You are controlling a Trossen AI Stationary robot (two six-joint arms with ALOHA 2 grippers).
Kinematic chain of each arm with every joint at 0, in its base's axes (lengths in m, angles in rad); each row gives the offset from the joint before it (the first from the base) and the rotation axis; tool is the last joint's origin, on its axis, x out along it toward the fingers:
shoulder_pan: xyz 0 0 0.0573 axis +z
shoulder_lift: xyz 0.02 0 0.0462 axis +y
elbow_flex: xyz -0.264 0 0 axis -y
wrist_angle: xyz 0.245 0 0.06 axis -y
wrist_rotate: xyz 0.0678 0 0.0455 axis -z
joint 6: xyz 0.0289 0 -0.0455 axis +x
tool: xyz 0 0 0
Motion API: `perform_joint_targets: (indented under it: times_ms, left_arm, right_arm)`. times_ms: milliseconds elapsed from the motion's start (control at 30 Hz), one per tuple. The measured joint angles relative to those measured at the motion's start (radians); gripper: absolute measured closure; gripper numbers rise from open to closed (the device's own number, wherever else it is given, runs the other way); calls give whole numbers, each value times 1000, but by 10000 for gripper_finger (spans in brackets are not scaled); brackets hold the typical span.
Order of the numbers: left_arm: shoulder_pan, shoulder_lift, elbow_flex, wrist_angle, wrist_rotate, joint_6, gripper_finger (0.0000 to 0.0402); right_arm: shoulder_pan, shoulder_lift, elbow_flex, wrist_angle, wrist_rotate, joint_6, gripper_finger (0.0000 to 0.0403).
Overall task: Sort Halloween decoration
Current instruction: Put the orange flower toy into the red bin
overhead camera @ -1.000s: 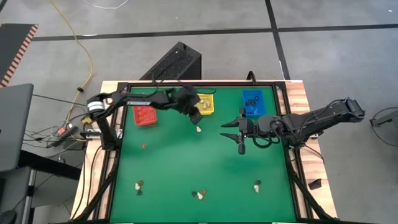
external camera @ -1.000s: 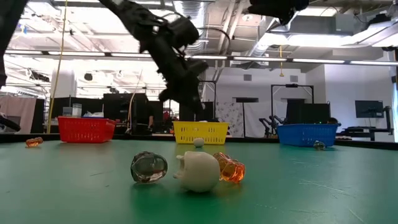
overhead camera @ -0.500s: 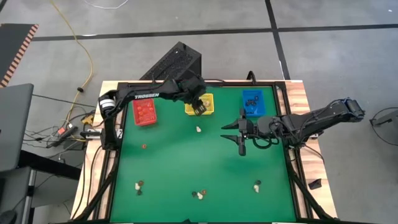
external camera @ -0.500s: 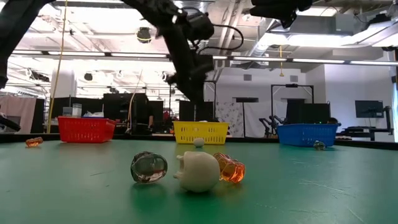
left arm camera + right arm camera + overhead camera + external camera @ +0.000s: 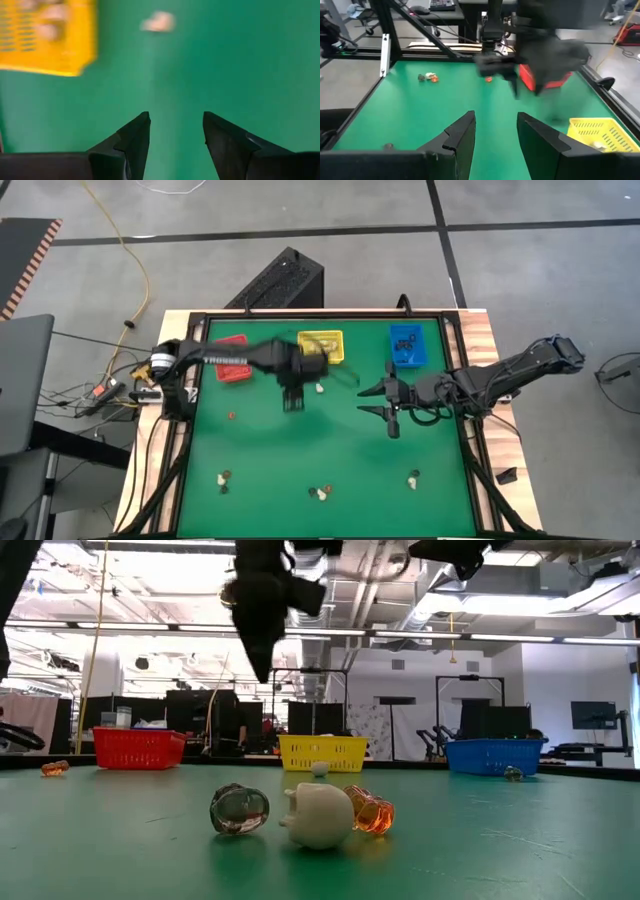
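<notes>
While empty, left gripper (image 5: 293, 402) hangs beside yellow bin (image 5: 322, 346).

Both pincers (image 5: 174, 135) (image 5: 495, 131) agape, empty

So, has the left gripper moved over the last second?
Yes. The left gripper has left the yellow bin and swung out over the green mat, jaws open.

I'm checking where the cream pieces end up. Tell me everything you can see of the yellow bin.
The yellow bin is a small rectangular basket, plastic by its look, with slotted walls. It stands upright at the table's far edge, between the red bin and the blue bin. A few pale trinkets lie inside. Nothing grips it; the left hand hangs nearby over the mat, open and empty.
</notes>
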Motion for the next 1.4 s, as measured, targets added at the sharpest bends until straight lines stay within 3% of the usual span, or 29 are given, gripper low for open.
perform_joint_targets:
  times_ms: [100, 433, 667, 833, 1000, 1400]
  left_arm:
    - [-131, -10, -1, -51, 3, -40, 228]
    - [-625, -62, 0, -148, 71, -419, 228]
    - [-868, -33, -13, -144, 61, -608, 228]
    - [-942, -29, -150, -86, 46, -818, 228]
    - [-981, -55, -277, 24, 48, -878, 228]
    - [-961, -208, -609, 266, 47, -1085, 228]
  right_arm:
    - [26, 0, 0, -10, -3, 23, 228]
    - [120, 0, 0, -19, -3, 41, 228]
    - [121, 34, 0, 23, -2, 38, 228]
    - [96, 104, 0, 59, -2, -8, 227]
    - [69, 159, 39, 89, -2, -152, 227]
    - [33, 200, 83, 75, -23, -171, 227]
